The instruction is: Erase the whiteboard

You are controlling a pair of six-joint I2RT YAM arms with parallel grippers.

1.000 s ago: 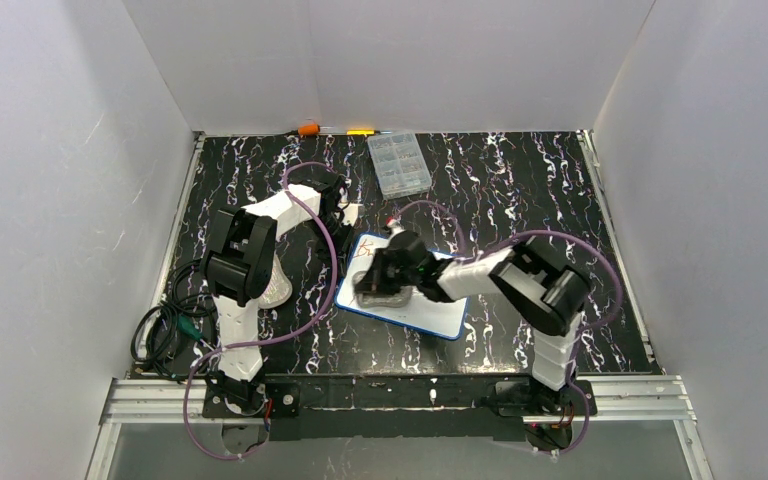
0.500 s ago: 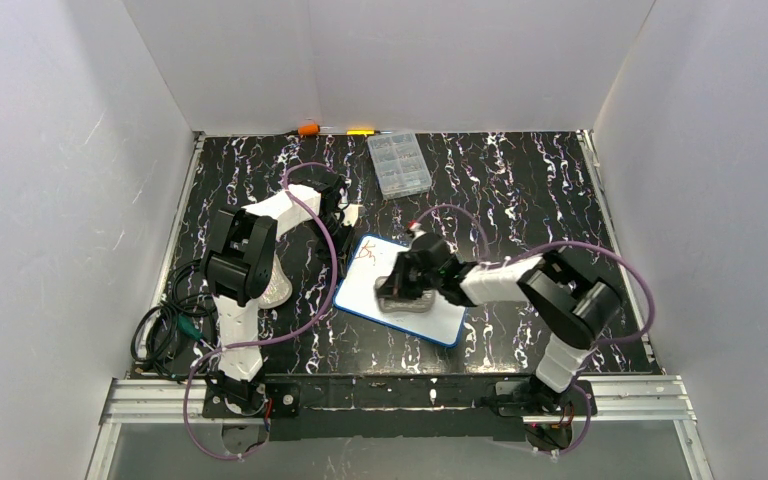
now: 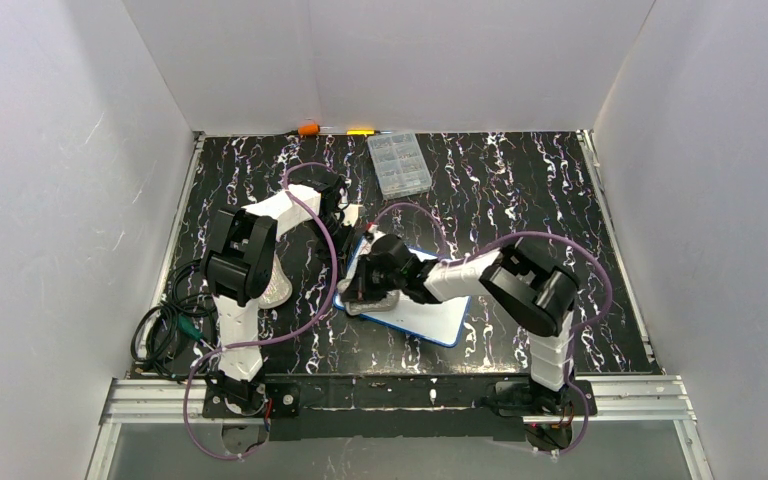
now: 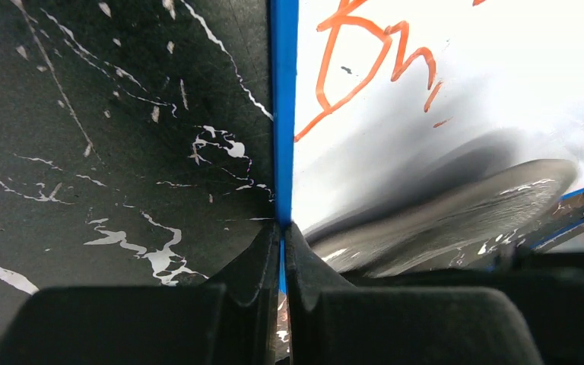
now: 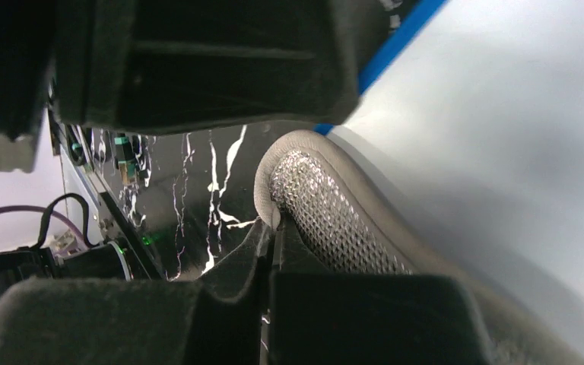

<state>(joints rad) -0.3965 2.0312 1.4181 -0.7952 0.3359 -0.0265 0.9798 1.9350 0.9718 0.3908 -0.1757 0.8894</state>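
The whiteboard (image 3: 430,312) lies flat mid-table, white with a blue rim. Orange scribbles (image 4: 365,57) remain near its far left corner. My left gripper (image 3: 345,222) is shut on the board's blue rim (image 4: 282,152) at the left edge, pinching it between both pads (image 4: 281,228). My right gripper (image 3: 368,290) is shut on the edge of a grey mesh-topped eraser pad (image 5: 327,213), which rests on the board's left near part (image 3: 372,300). The pad also shows blurred in the left wrist view (image 4: 456,220).
A clear plastic compartment box (image 3: 399,163) lies at the back centre. An orange object (image 3: 308,129) and a yellow one (image 3: 361,131) lie along the back wall. Cables (image 3: 165,330) are bundled at the left near the left arm's base.
My right gripper swept the eraser pad a little right over the board, then back left to the board's left edge. The left gripper kept its hold on the rim.
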